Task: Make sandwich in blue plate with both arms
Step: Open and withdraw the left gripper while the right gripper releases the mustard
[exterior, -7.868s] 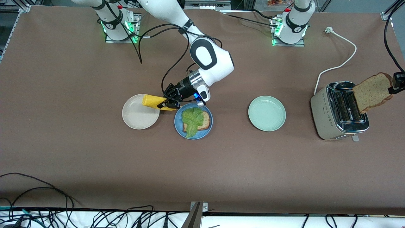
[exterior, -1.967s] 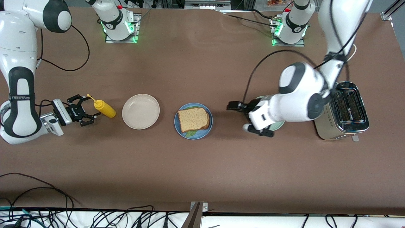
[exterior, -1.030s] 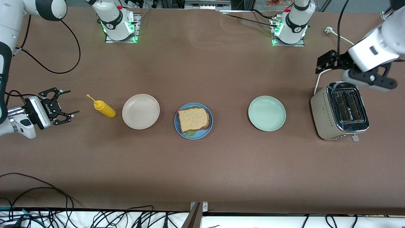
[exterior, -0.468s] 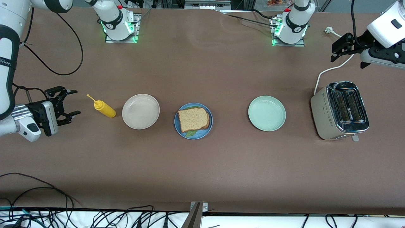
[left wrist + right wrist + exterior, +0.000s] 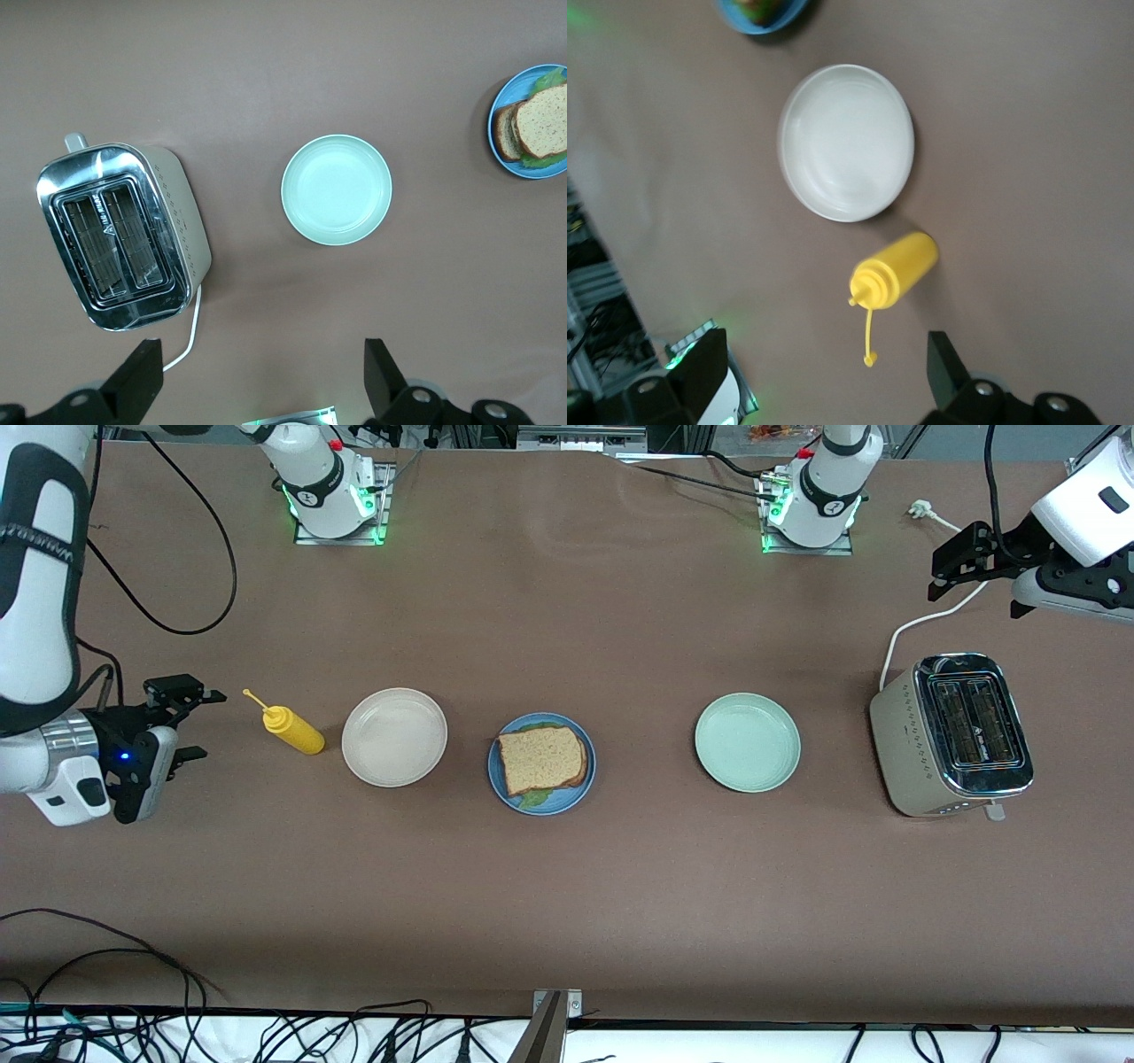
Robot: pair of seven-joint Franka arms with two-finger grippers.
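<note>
The sandwich (image 5: pixel 542 759) lies on the blue plate (image 5: pixel 571 799) mid-table, a brown bread slice on top and green lettuce (image 5: pixel 532 799) peeking out beneath. The left wrist view shows the sandwich (image 5: pixel 542 124) on that plate (image 5: pixel 518 86). My left gripper (image 5: pixel 950 565) hangs open and holds nothing over the toaster's white cord, its fingers spread wide in the left wrist view (image 5: pixel 261 359). My right gripper (image 5: pixel 197 724) is open with nothing in it, beside the yellow bottle at the right arm's end; the right wrist view shows the gripper (image 5: pixel 826 345) apart from the bottle.
A yellow squeeze bottle (image 5: pixel 292 729) stands beside a beige-white plate (image 5: pixel 394 737). A pale green plate (image 5: pixel 747 742) and a two-slot toaster (image 5: pixel 952 731) with its white cord (image 5: pixel 939 615) sit toward the left arm's end. Black cables lie along the table's nearest edge.
The left gripper has lifted away from the toaster and now hovers over its cord. The right gripper has turned and drawn slightly back from the yellow bottle. The sandwich has not moved.
</note>
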